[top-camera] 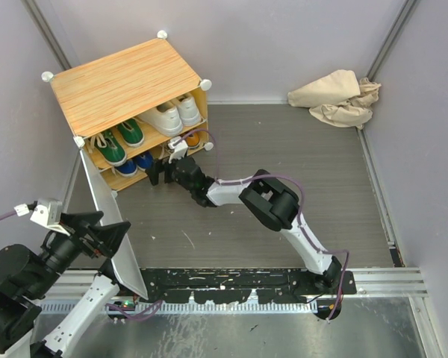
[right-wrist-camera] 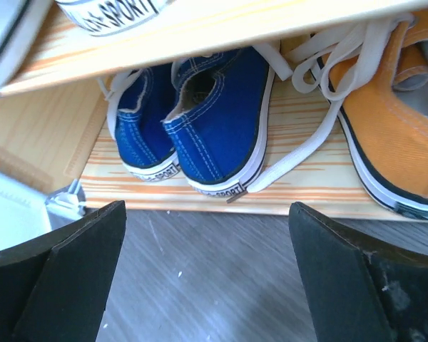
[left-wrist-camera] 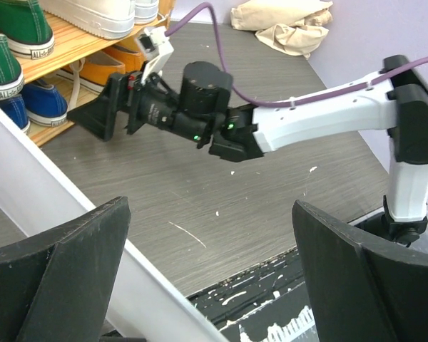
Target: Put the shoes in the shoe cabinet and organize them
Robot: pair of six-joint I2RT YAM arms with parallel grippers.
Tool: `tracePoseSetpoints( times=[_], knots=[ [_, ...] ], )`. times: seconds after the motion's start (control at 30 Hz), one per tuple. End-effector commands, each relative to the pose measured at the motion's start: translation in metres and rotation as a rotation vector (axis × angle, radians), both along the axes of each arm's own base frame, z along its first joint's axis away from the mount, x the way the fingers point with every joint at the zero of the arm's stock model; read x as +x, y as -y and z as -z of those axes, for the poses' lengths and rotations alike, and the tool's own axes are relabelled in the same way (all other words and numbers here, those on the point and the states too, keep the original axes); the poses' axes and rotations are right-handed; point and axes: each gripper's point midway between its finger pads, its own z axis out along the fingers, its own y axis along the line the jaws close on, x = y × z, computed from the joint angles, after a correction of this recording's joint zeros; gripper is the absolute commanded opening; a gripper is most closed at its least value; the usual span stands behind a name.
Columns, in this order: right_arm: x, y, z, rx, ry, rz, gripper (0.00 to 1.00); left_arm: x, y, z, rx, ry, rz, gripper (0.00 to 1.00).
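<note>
The shoe cabinet (top-camera: 123, 82) stands at the far left with its pale door (top-camera: 127, 261) swung open towards me. Green shoes (top-camera: 119, 142) and white shoes (top-camera: 172, 113) sit on the upper shelf. Blue shoes (right-wrist-camera: 200, 121) and orange shoes (right-wrist-camera: 392, 135) sit on the cabinet floor, laces trailing. My right gripper (right-wrist-camera: 207, 278) is open and empty, low over the floor just in front of the blue pair. My left gripper (left-wrist-camera: 214, 271) is open, and the door's free edge (left-wrist-camera: 57, 214) runs by its left finger.
A crumpled beige cloth (top-camera: 336, 97) lies in the far right corner. Grey walls close in the floor on three sides. A black mounting rail (top-camera: 231, 287) runs along the near edge. The right arm (left-wrist-camera: 321, 121) stretches across the middle of the floor.
</note>
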Motion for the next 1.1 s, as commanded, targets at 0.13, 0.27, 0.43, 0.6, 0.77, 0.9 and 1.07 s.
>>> tracePoseSetpoints(
  times=[0.13, 0.27, 0.43, 0.6, 0.77, 0.9, 1.07],
  knots=[
    [-0.039, 0.042, -0.087, 0.049, 0.044, 0.009, 1.00, -0.019, -0.017, 0.019, 0.011, -0.104, -0.056, 0.98],
    [-0.055, 0.071, -0.073, -0.066, 0.014, 0.011, 1.00, -0.026, -0.029, 0.009, -0.051, -0.054, -0.111, 0.98],
    [-0.055, 0.113, -0.073, -0.202, -0.003, 0.113, 1.00, -0.034, -0.062, 0.019, -0.065, -0.064, -0.265, 0.98],
    [-0.047, 0.167, -0.093, -0.251, -0.020, 0.233, 1.00, -0.023, -0.063, 0.037, -0.071, -0.088, -0.313, 0.98],
    [-0.041, 0.246, -0.141, -0.149, -0.014, 0.390, 1.00, 0.007, -0.030, 0.039, -0.125, -0.093, -0.229, 0.98],
    [-0.045, 0.301, -0.171, -0.137, 0.003, 0.519, 1.00, 0.047, 0.004, 0.031, -0.181, -0.088, -0.167, 0.98],
    [-0.056, 0.326, -0.182, -0.174, -0.011, 0.542, 1.00, 0.114, 0.054, -0.009, -0.247, 0.003, -0.073, 0.98]
  ],
)
